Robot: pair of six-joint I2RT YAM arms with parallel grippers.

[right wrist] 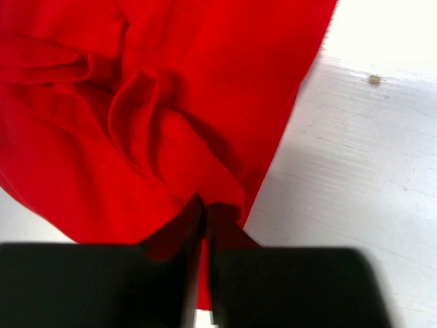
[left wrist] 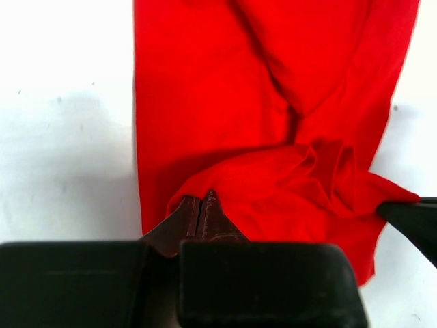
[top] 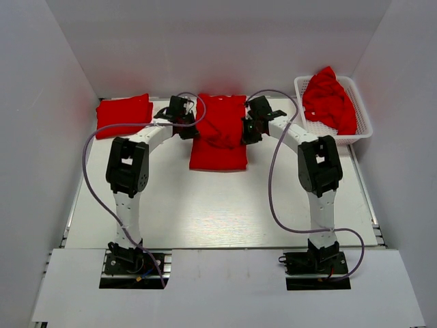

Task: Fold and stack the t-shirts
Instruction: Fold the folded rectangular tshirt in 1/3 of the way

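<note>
Left arm: stretched forward, bent inward, left pincer (left wrist: 201, 207) nipping the left edge of the middle t-shirt (top: 220, 143).
Right arm: mirrored, right pincer (right wrist: 203, 208) nipping its right edge.
Middle t-shirt: on counter (top: 218, 205), far centre.

no writing, label, brand, number or sign can be read in any of the views.
</note>
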